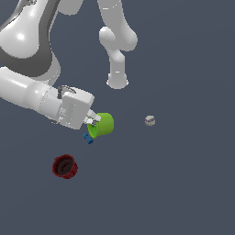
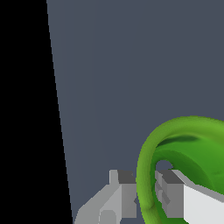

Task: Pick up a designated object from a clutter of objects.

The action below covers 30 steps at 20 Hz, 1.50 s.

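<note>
The lime-green cup [image 1: 104,124] lies tilted on its side, its open mouth turned toward my gripper [image 1: 93,122]. In the wrist view one finger [image 2: 124,192] is outside the cup [image 2: 197,144] and the other finger [image 2: 170,194] is inside the mouth, both pressed on the rim wall. My gripper [image 2: 145,192] is shut on that rim. The dark red ribbed cup [image 1: 64,166] stands apart, nearer the front on the exterior view's left. The tiny blue dumbbell piece [image 1: 88,138] lies just below the gripper. Whether the green cup is off the floor cannot be told.
A small whitish round lump [image 1: 149,120] sits to the exterior view's right of the green cup. The arm's own white links [image 1: 117,46] rise behind the scene. The floor is a flat dark grey surface.
</note>
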Motion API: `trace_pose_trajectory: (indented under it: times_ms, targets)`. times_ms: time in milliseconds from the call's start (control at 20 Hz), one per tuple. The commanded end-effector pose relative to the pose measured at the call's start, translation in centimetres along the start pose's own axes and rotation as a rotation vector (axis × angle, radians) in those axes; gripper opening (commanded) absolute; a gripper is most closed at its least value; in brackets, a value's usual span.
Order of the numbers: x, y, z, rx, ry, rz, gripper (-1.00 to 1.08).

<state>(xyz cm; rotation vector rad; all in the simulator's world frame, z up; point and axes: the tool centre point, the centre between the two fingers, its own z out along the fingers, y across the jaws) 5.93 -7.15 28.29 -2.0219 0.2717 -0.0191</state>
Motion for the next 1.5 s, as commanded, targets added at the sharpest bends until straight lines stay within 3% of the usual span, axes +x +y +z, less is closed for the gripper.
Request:
trace_pose_trajectory:
  times_ms: [0,450,800,1100,1450]
  targets:
    - [-0.8,-3.3,0.8,0.000,0.001,-0.002,-1.00]
    - [-3.3,-14.1,3.3,0.001,0.001,-0.002,-1.00]
    - [-4.4,-20.3,4.8,0.002,0.002,-0.002,-1.00]
    - [-4.8,-22.9,5.3,0.002,0.002,-0.002,-1.00]
    - [-4.7,-22.9,5.3,0.001,0.003,-0.002,-1.00]
